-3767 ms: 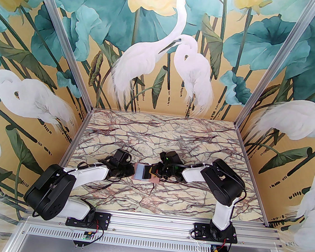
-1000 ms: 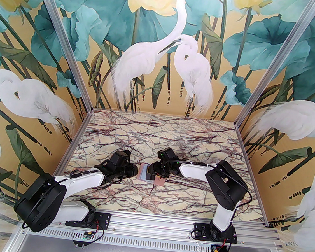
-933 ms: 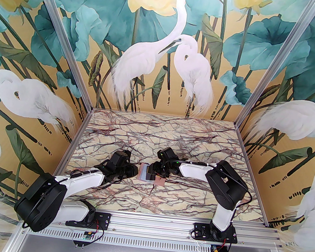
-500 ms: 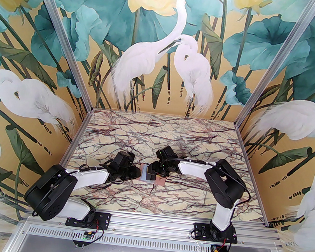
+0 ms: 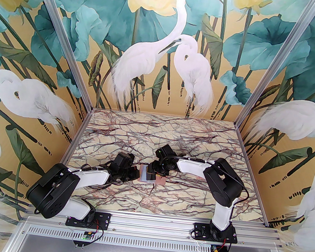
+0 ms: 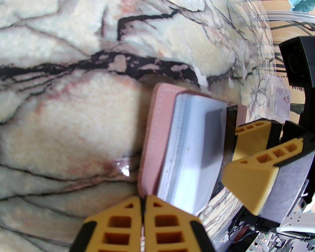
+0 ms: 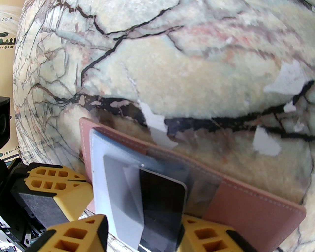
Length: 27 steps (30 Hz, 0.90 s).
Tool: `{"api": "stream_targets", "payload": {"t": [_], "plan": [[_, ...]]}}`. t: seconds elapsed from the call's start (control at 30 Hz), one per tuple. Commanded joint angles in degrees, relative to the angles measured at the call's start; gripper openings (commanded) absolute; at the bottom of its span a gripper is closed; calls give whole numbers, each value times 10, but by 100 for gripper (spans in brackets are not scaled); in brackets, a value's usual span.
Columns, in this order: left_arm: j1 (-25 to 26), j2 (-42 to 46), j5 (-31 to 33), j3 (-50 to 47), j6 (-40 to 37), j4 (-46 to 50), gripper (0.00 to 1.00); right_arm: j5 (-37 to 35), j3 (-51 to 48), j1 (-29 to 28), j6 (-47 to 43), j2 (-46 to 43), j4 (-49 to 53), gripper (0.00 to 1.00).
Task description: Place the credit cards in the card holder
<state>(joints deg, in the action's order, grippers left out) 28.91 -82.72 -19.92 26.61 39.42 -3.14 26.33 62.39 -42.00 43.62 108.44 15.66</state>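
right tool (image 7: 145, 233) clamped on a credit card (image 7: 162, 196) at the card holder (image 7: 246, 209) mouth, frame bottom | left tool (image 6: 143, 200) clenched beside it | go flat and slow, holder looks slidey

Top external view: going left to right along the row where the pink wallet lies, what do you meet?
Left arm's black elbow joint → left arm's black gripper → dusty-pink rectangular card holder → right arm's white forearm link → right arm's black elbow joint.
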Motion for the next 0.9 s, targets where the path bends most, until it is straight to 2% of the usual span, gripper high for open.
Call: {"api": "stream_targets", "payload": {"t": [0.0, 0.43, 0.73, 0.87], "plan": [[9, -9, -13, -12, 8, -18, 0, -17, 14, -5, -9, 7, 25, 53], [10, -2, 2, -24, 14, -16, 0, -85, -2, -5, 2, -53, 53, 57], [10, 5, 8, -29, 16, -18, 0, -80, -19, -5, 20, -50, 36, 44], [10, 5, 9, -31, 17, -19, 0, -95, -24, -5, 26, -51, 42, 31]]}}
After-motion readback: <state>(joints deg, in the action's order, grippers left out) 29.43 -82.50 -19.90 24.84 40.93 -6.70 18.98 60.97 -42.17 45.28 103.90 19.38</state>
